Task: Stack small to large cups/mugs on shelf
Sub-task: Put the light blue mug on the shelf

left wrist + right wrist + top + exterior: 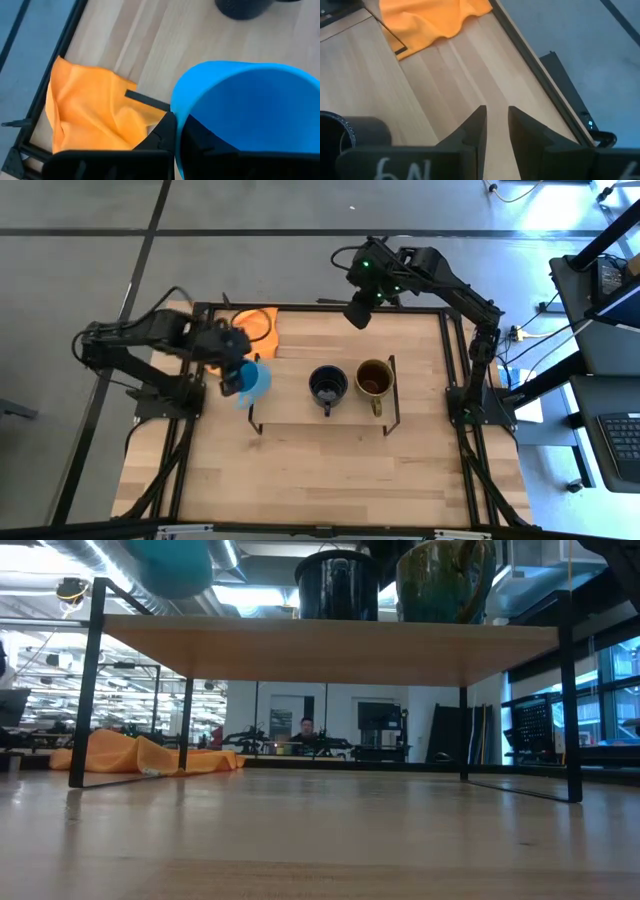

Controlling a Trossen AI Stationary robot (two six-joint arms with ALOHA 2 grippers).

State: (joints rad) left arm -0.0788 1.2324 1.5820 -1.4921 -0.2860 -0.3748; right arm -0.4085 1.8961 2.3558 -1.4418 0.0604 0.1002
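At shelf's end (262, 420), left tool (240, 376) gripping blue mug (256, 381).

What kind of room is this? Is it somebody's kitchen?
Not a kitchen; probably a robot lab or workshop. Two dark robot arms work at a black-framed wooden table, and beyond it stand desks with monitors, under exposed ceiling pipes.

Light-wood tabletop (320, 470) inside a black metal frame, planks running lengthwise. Standing on it near the middle, on thin black wire legs: a low wooden shelf (290, 412). Lying crumpled on the far left corner, just beyond the shelf: an orange cloth (256, 322). Grey floor (250, 240) all around the frame.
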